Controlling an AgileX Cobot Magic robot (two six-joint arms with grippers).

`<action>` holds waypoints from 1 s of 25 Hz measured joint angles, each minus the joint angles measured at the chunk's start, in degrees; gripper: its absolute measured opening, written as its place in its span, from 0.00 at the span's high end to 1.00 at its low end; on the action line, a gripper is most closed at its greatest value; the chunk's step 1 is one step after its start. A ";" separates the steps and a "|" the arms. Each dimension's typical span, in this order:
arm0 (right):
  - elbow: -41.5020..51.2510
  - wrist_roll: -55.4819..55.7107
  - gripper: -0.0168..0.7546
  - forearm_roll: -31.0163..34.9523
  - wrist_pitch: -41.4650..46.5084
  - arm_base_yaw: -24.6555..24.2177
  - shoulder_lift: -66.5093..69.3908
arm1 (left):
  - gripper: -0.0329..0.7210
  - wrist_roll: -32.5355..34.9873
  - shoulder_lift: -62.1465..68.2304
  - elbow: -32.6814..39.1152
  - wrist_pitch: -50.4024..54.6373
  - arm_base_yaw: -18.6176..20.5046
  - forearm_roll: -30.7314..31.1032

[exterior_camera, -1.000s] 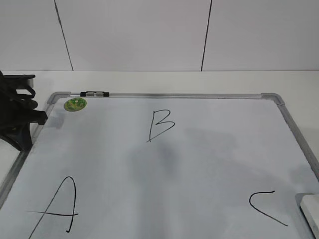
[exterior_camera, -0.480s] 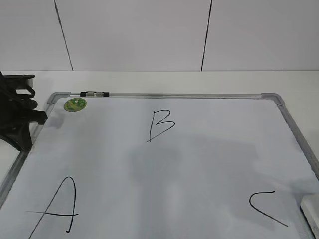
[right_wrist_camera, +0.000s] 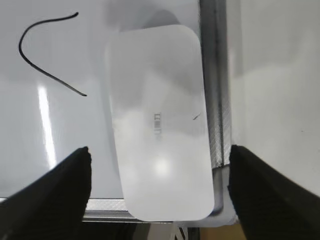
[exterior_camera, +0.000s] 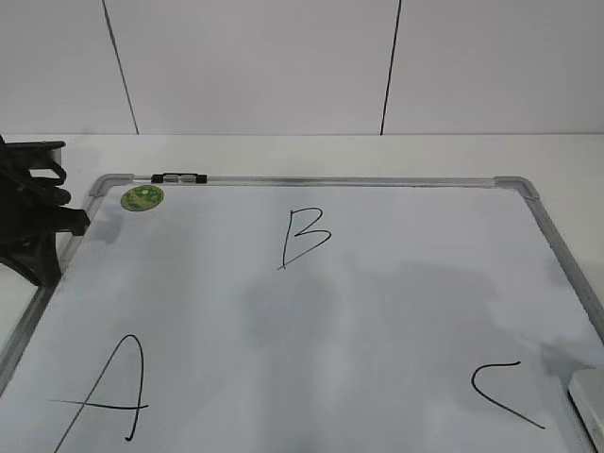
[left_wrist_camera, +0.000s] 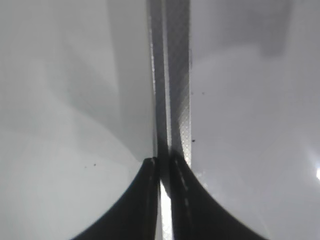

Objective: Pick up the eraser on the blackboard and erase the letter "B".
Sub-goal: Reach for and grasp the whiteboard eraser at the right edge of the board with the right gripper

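White wall panels behind; pale table carrying the blackboard (exterior_camera: 557, 250), silver-framed.

Change: over the last second the eraser (right_wrist_camera: 159, 120) stays put at the exterior view's bottom right edge, and the shadow beside "C" (exterior_camera: 505, 392) shifts. Judgement: right arm is descending for the pick; nothing grasped yet.

Right gripper (right_wrist_camera: 159, 192): jaws spread wide, straddling the eraser, not touching.

Left gripper (left_wrist_camera: 164, 192): clenched, empty, over the left frame rail.

Eraser: near right corner, against the frame, beside "C".

"B" (exterior_camera: 304, 236): intact, far of the eraser, bare board all around.
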 joint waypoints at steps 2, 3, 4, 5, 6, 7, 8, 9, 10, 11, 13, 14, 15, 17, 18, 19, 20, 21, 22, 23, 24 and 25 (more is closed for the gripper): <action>0.03 -0.12 0.13 0.07 0.00 0.00 1.87 | 0.91 0.00 0.00 0.00 -0.09 0.00 -0.10; 0.03 -0.52 0.13 0.07 -0.22 0.00 2.99 | 0.91 0.00 0.00 0.00 -0.09 0.00 -0.10; 0.03 -0.65 0.13 0.07 -0.36 0.00 3.92 | 0.91 0.00 0.00 0.00 -0.09 0.00 -0.10; 0.03 -0.91 0.13 0.10 -0.73 0.00 5.04 | 0.91 0.00 0.00 0.00 -0.09 0.00 -0.10; 0.03 -1.50 0.13 0.20 -1.01 0.00 6.18 | 0.91 0.00 0.00 0.00 -0.09 0.00 -0.10; 0.03 -1.83 0.13 0.33 -1.28 0.00 7.29 | 0.91 0.00 0.00 0.00 -0.09 0.00 -0.10; 0.03 -2.38 0.13 0.46 -1.29 0.00 8.15 | 0.91 0.00 0.00 0.00 -0.12 0.00 -0.10; 0.03 -3.01 0.13 0.80 -1.49 0.00 9.05 | 0.91 0.00 0.00 0.00 -0.12 0.00 -0.10; 0.03 -3.74 0.13 1.40 -1.81 0.00 9.82 | 0.91 0.00 0.00 0.00 -0.12 0.00 -0.10; 0.03 -4.34 0.13 1.92 -2.22 0.00 10.44 | 0.91 0.00 0.00 0.00 -0.12 0.00 -0.10; 0.03 -5.17 0.13 2.65 -2.80 0.00 11.11 | 0.91 0.00 0.00 0.00 -0.12 0.00 -0.10; 0.03 -5.28 0.13 2.65 -2.90 0.00 11.38 | 0.91 0.00 0.00 0.00 -0.12 0.00 -0.10; 0.03 -5.40 0.13 2.65 -3.04 0.00 11.66 | 0.91 0.00 0.00 0.00 -0.12 0.00 -0.10; 0.03 -5.48 0.13 2.54 -3.29 0.00 12.42 | 0.91 0.00 0.00 0.00 -0.12 0.00 -0.10; 0.03 -5.53 0.13 2.54 -3.29 0.00 12.91 | 0.91 0.00 0.00 0.00 -0.12 0.00 -0.10; 0.03 -5.62 0.13 2.54 -3.41 0.00 13.31 | 0.91 0.00 0.00 0.00 -0.12 0.00 -0.10; 0.03 -5.62 0.13 2.43 -3.54 0.00 13.87 | 0.91 0.00 0.00 0.00 -0.12 0.00 -0.10; 0.03 -5.62 0.13 2.46 -3.83 0.00 14.39 | 0.91 0.00 0.00 0.00 -0.12 0.00 -0.10; 0.03 -5.66 0.13 2.46 -3.97 0.00 14.82 | 0.91 0.00 0.00 0.00 -0.12 0.00 -0.10; 0.03 -5.76 0.13 2.46 -4.23 0.00 15.20 | 0.91 0.00 0.00 0.00 -0.12 0.00 -0.10; 0.03 -5.80 0.13 2.46 -4.23 0.00 15.54 | 0.91 0.00 0.00 0.00 -0.12 0.00 -0.10; 0.03 -5.80 0.13 2.46 -4.23 0.00 15.78 | 0.91 0.00 0.00 0.00 -0.12 0.00 -0.10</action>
